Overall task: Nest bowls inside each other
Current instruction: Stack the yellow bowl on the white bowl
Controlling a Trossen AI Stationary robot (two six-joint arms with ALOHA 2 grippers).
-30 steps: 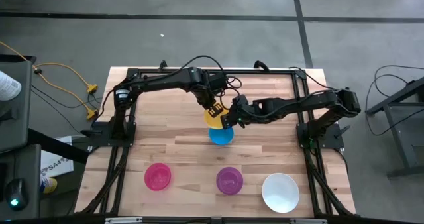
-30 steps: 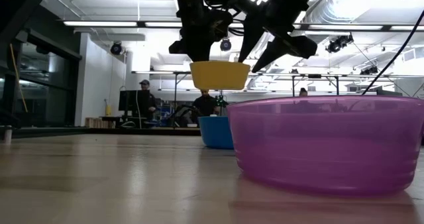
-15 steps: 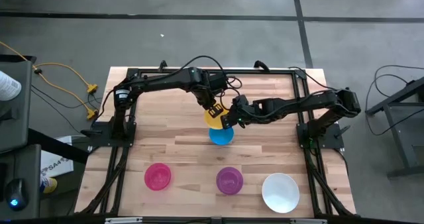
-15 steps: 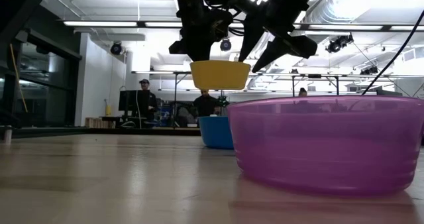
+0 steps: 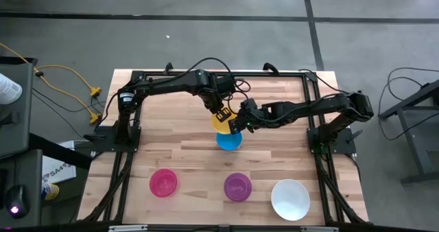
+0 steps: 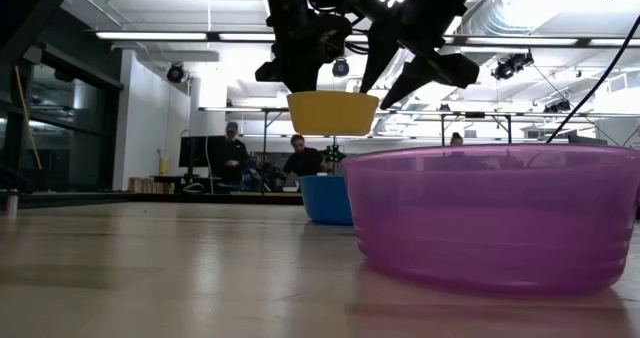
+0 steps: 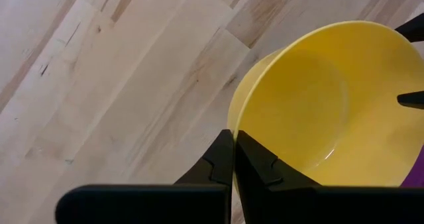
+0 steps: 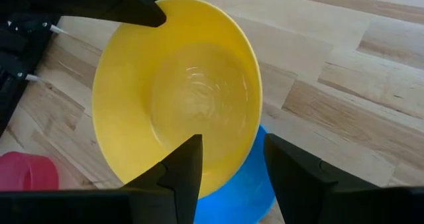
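Observation:
A yellow bowl [image 5: 223, 121] hangs upright above the table, over the far edge of a blue bowl [image 5: 229, 140] that rests on its base on the wood. My left gripper [image 7: 233, 151] is shut on the yellow bowl's rim. From the right, my right gripper [image 8: 232, 177] reaches the opposite rim and stands open, with one finger [image 8: 182, 171] over the bowl's inside and the other [image 8: 298, 177] outside it. In the low view the yellow bowl [image 6: 332, 113] floats clear above the blue bowl [image 6: 322, 198]. My left gripper pinches the yellow bowl's rim [image 7: 232, 121] on its far-left side, one finger inside the bowl and one outside. The fingers come from above, slanting down. The bowl hangs level and upright, clear of the table and of the blue bowl.
Along the near edge stand a pink bowl [image 5: 163, 182], a purple bowl [image 5: 237, 186] and a larger white bowl [image 5: 290, 198]. Bare wood lies in front of and behind the arms. People sit in the room beyond the table.

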